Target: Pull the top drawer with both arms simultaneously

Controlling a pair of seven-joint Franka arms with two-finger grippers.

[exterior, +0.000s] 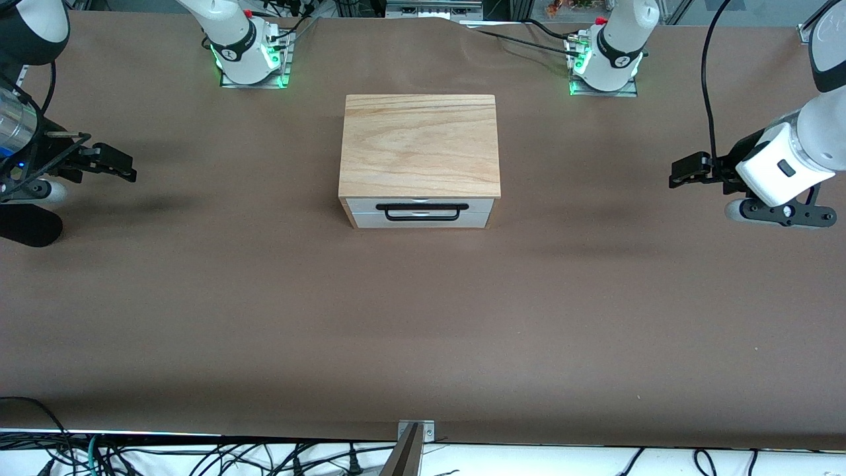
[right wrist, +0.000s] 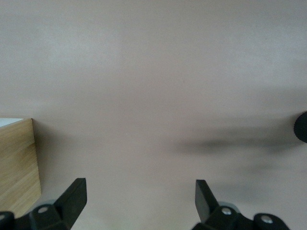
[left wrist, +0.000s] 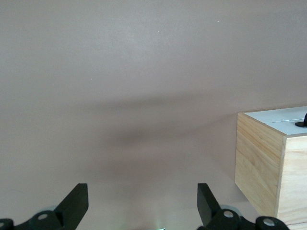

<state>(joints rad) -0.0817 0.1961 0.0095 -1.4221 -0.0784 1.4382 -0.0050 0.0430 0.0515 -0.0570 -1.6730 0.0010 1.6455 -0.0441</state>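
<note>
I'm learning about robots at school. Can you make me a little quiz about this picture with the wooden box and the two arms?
1. True or false: the top drawer is shut.
2. What colour is the drawer's handle?
3. The left gripper and right gripper are: A) on the handle, B) hanging over bare table at each end, clear of the box, C) on top of the box.

Key: 1 true. 2 black. 3 B; both have open jaws.
</note>
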